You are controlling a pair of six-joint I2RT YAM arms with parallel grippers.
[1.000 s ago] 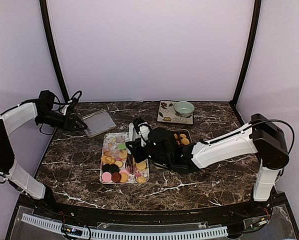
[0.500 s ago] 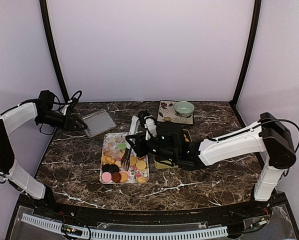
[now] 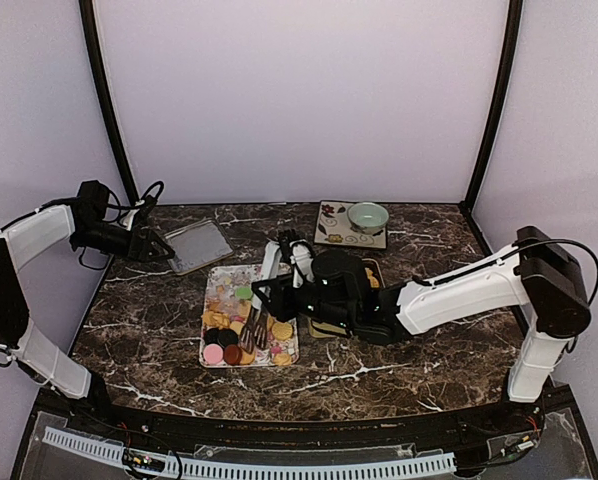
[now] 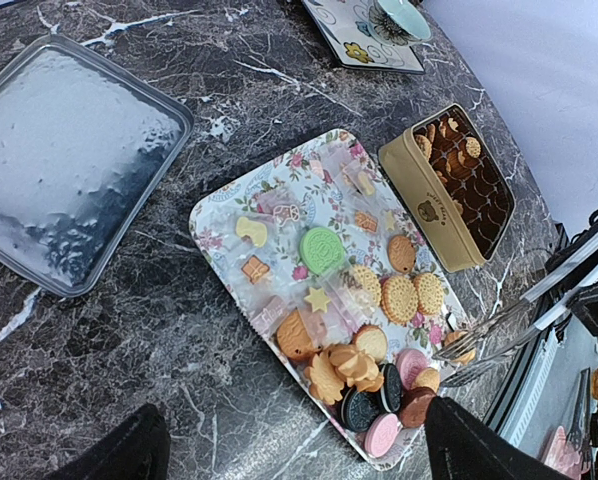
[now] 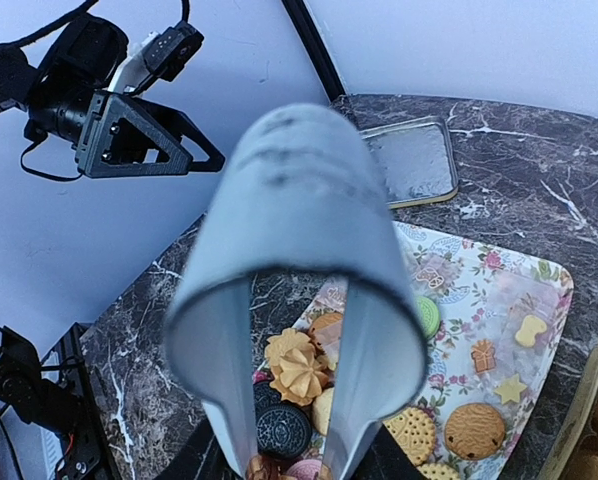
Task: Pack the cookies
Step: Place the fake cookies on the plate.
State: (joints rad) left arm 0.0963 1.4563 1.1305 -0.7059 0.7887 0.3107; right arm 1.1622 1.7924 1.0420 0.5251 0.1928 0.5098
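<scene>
Picking step: the right gripper clamps tongs, tips parted over cookies at the tray's 6 o'clock end. Next, it should squeeze one gently and carry it to the tin at 3 o'clock. The left gripper gapes.

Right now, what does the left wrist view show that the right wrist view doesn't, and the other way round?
Only the left wrist view: the green bowl on its patterned plate, and the whole inside of the gold tin, partly filled. Only the right wrist view: the left gripper's body. Both: the flowery tray, the cookies on it, the silvery lid and the tongs over the tray.
</scene>
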